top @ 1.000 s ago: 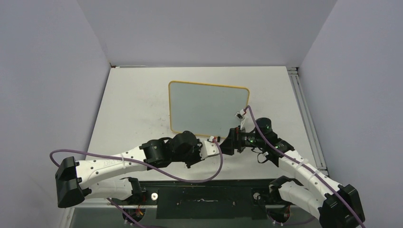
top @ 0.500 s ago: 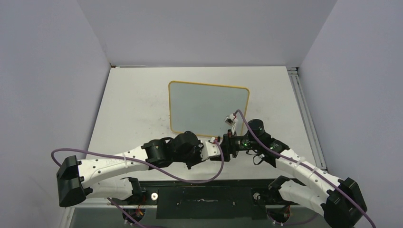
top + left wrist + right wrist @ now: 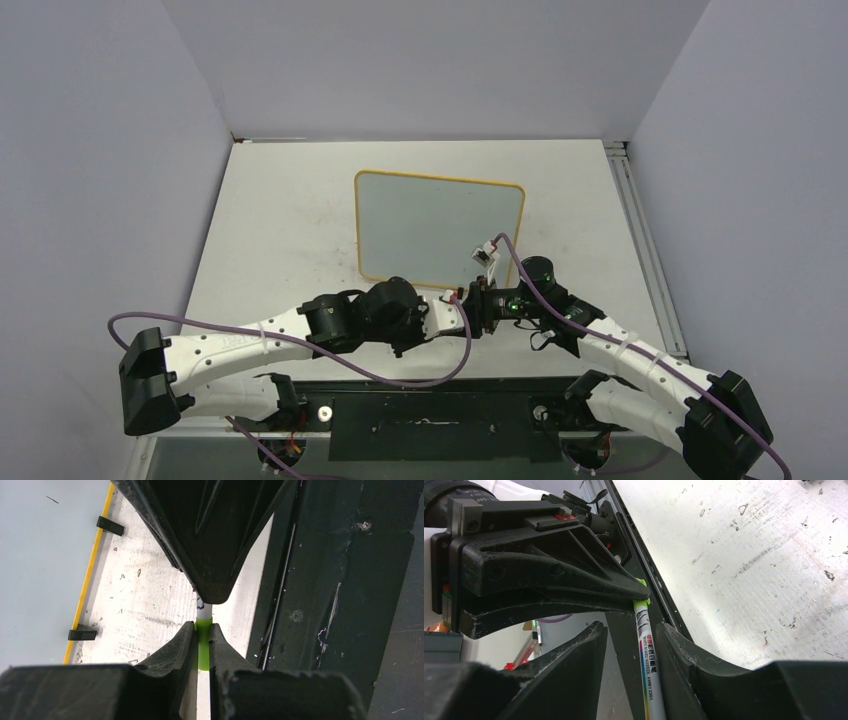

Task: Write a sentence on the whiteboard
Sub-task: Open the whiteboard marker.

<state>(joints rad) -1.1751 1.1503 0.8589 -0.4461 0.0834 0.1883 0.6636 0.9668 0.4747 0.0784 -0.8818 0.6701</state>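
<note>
The whiteboard (image 3: 440, 225), pale grey with a yellow frame, lies flat mid-table; no sentence shows on it. Its edge (image 3: 45, 555) and two black clip feet (image 3: 110, 525) appear in the left wrist view. My left gripper (image 3: 452, 305) (image 3: 202, 627) is shut on the green cap (image 3: 203, 647) of a slim marker. The marker's white barrel (image 3: 646, 655) runs between the fingers of my right gripper (image 3: 478, 305) (image 3: 630, 627). It rests against the right finger (image 3: 684, 650), with a gap to the other, so the jaws stand open. The two grippers meet tip to tip just below the board's near edge.
The black base rail (image 3: 440, 400) runs along the table's near edge, nearer that edge than both grippers. Purple cables (image 3: 400, 370) loop off each arm. Grey walls close in the table on three sides, and a metal rail (image 3: 645, 250) runs down its right side.
My right gripper has slid left to meet the left gripper, and its jaws have narrowed around the marker's barrel. The left gripper has stayed shut on the cap.
</note>
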